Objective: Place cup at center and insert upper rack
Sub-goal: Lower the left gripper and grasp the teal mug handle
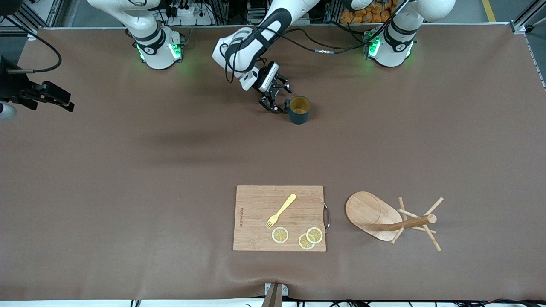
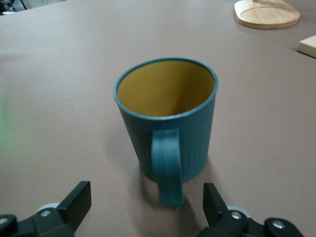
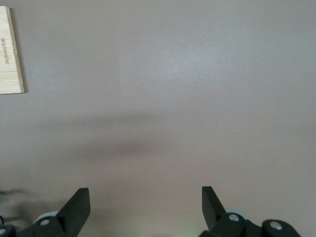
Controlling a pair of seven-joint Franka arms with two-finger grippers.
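The cup [image 1: 299, 110], dark teal with a mustard-yellow inside, stands upright on the brown table, nearer the robots' bases. In the left wrist view the cup [image 2: 168, 113] has its handle [image 2: 168, 170] turned toward my left gripper. My left gripper [image 1: 280, 99] is open and low beside the cup; in its own view [image 2: 146, 196] the handle sits between the fingers, untouched. The upper rack [image 1: 375, 215], a wooden mug tree, is near the front edge; its post [image 1: 409, 223] points toward the left arm's end of the table. My right gripper [image 3: 145, 195] is open and empty over bare table.
A wooden cutting board [image 1: 279, 217] lies beside the mug tree, with a yellow fork [image 1: 280, 211] and three lemon slices [image 1: 280, 235] on it. Its edge shows in the right wrist view [image 3: 10, 49]. The mug tree's base shows in the left wrist view [image 2: 266, 15].
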